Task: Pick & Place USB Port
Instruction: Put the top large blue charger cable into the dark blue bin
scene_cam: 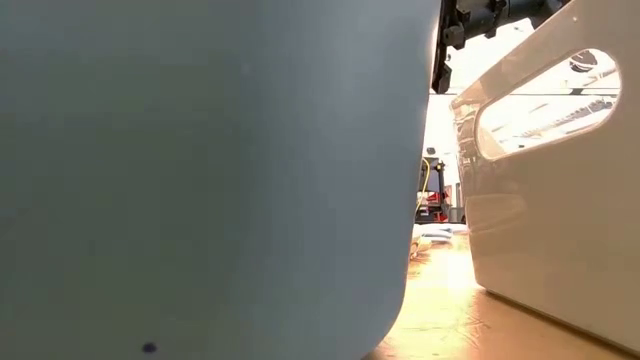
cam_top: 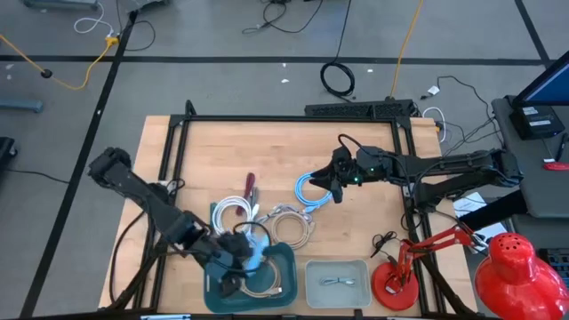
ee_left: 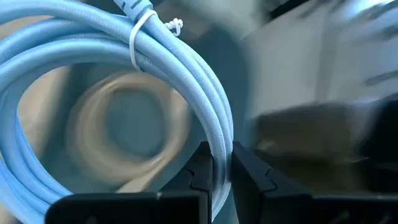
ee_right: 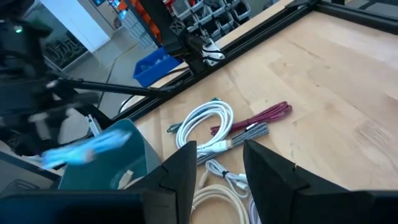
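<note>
Across the wooden tabletop [cam_top: 267, 151], the teal bin [cam_top: 283, 286] sits at the near edge; over it the left claw [cam_top: 242, 267] pinches a coiled light-blue cable [ee_left: 193, 74]. Mid-table, the right claw [cam_top: 336, 188] hovers with fingers spread beside another blue cable coil [cam_top: 311, 188].

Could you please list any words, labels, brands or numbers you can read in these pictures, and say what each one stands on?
None can be read.
Teal bin, grey tray, cables, red lamp: no print visible.
Monitor at the table's right: too small to tell.
Blue crate and shelves in the right wrist view: no readable marks.
</note>
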Robot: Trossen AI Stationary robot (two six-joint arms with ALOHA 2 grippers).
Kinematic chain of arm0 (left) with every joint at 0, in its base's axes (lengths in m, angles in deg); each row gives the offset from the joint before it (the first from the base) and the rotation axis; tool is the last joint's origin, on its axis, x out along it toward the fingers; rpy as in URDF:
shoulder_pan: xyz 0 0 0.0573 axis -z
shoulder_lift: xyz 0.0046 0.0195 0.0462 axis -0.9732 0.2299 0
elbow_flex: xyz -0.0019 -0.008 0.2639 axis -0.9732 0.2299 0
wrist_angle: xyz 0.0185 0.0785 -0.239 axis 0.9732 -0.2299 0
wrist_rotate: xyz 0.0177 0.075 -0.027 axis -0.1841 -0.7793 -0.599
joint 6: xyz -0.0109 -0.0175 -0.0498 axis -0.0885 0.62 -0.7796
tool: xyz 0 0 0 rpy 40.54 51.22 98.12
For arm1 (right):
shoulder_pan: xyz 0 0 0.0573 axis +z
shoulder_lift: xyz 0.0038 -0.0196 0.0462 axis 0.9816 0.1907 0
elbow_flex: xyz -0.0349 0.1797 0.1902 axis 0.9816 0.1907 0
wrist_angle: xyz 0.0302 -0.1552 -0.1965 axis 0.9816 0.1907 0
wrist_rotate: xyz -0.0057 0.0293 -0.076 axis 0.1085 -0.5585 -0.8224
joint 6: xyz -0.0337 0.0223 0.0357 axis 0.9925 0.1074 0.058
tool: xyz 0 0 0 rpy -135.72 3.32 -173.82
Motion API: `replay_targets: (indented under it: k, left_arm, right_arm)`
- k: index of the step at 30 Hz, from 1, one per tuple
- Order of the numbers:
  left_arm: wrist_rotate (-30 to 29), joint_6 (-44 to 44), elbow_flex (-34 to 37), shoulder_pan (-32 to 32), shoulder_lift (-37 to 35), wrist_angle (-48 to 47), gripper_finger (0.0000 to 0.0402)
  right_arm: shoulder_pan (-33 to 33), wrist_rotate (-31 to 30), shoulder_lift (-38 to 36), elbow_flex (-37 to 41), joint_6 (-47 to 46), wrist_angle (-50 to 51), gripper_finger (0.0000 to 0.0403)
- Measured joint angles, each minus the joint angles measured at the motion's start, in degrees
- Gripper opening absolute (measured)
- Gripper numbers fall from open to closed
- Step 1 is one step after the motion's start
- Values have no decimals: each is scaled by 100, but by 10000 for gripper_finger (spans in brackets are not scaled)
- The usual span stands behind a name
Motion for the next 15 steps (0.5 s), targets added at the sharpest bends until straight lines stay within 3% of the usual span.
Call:
replay_targets:
  k: [6, 15]
  left_arm:
    - [9, -502, 59, 25, 558, 505, 28]
    - [625, -1267, 54, 165, 1199, 200, 28]
  right_arm:
    - [-2, 434, 0, 0, 135, 2, 123]
    - [9, 1203, 0, 0, 330, 52, 123]
